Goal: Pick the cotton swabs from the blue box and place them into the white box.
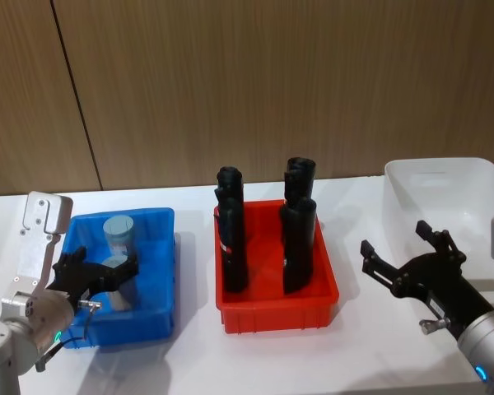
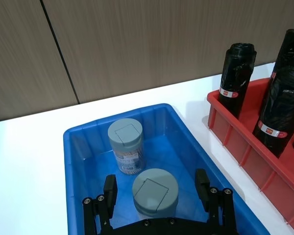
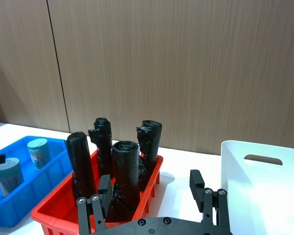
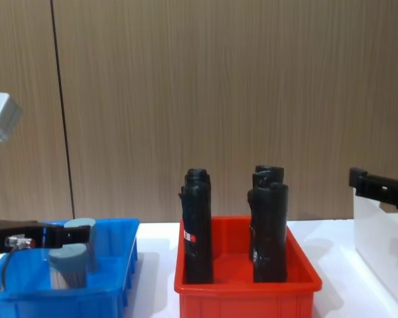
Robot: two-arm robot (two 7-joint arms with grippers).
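Wide-open left gripper (image 2: 156, 187) sits down in the blue box (image 2: 76, 147), jaws straddling the near cotton swab tub (image 2: 155, 193), gaps on both sides. The second tub (image 2: 125, 142) stands upright just behind it in the same box. The right gripper (image 1: 395, 239), also spread wide, hangs beside the white box (image 1: 461, 193). The red bin (image 1: 276, 309) of black rolls (image 1: 233, 239) stands between the boxes.

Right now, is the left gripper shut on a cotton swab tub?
No, the left gripper stands open, its fingers apart on either side of the nearer tub.
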